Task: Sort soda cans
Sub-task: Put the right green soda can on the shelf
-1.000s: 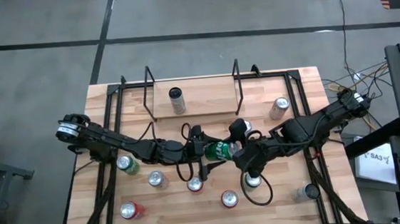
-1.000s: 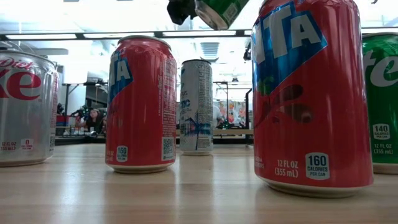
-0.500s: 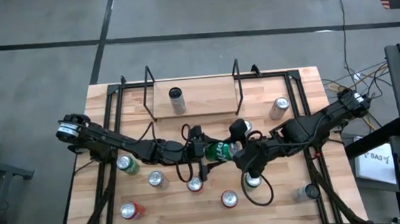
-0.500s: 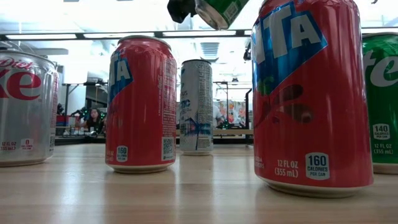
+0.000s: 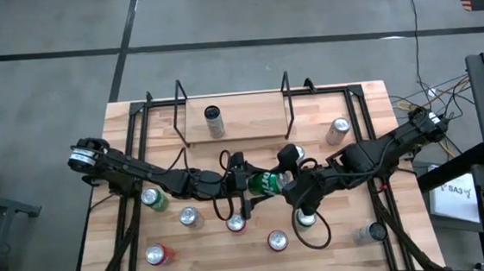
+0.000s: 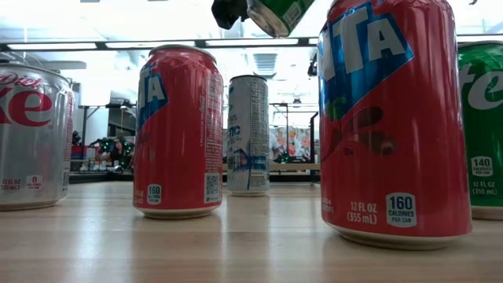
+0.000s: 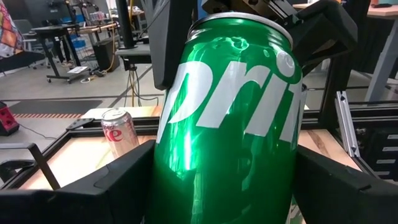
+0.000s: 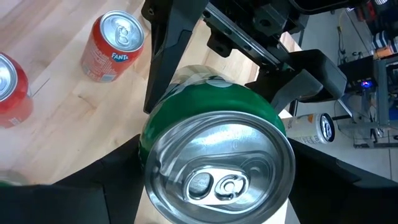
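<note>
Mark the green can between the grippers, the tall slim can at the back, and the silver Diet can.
Green can (image 5: 264, 182), high view, middle of its side.
Slim can (image 6: 248, 134), low view, middle of its body.
Diet can (image 6: 31, 137), low view, on its red lettering.

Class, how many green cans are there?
3. One green can is held at centre between the left hand and right hand; a second green can stands near the left side; a third green can stands under the right arm. Arms may hide others.
</note>
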